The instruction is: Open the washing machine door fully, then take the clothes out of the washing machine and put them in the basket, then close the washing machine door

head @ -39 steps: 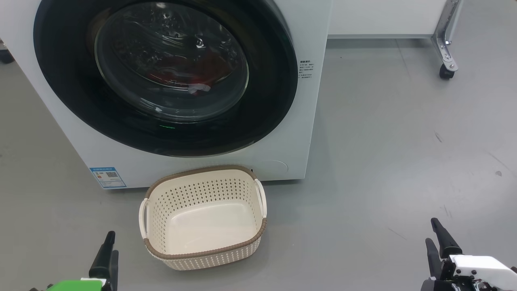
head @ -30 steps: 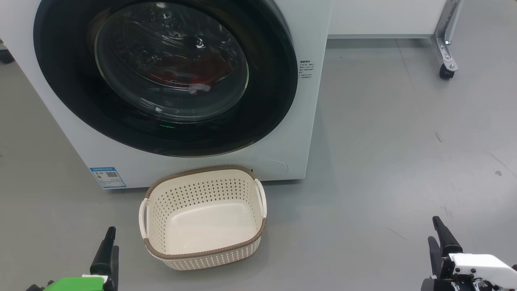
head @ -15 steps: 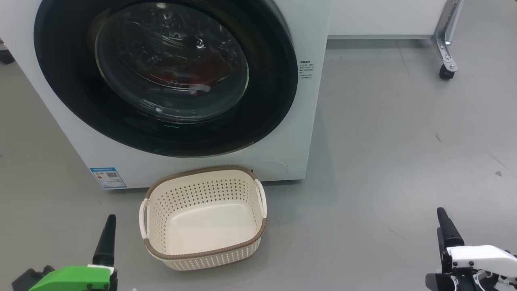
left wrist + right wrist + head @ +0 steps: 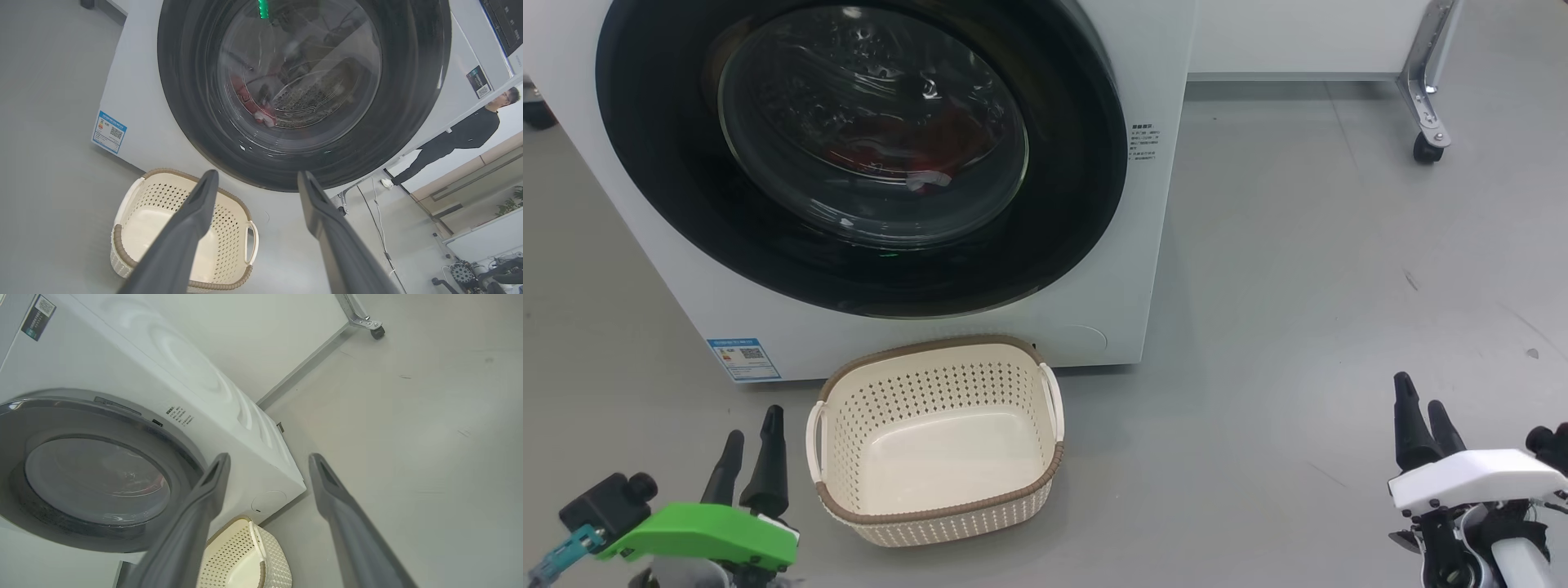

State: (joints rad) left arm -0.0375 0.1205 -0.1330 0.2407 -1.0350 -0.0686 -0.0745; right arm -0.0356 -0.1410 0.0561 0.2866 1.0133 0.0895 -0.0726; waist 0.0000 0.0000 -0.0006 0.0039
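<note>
Washing machine door (image 4: 862, 147) shut upper left, red clothes (image 4: 935, 135) behind its glass, basket (image 4: 935, 508) lower centre — left gripper (image 4: 753, 424), right gripper (image 4: 1418, 393) in bottom corners, fingers spread.

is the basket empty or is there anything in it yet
Empty: the basket has a bare cream bottom, and the red clothes lie behind the glass of the shut washing machine door.

We see a faintly scuffed grey floor (image 4: 1298, 286) running back to a white panel (image 4: 1298, 33) and a metal leg (image 4: 1424, 98) on a castor (image 4: 1426, 150).
</note>
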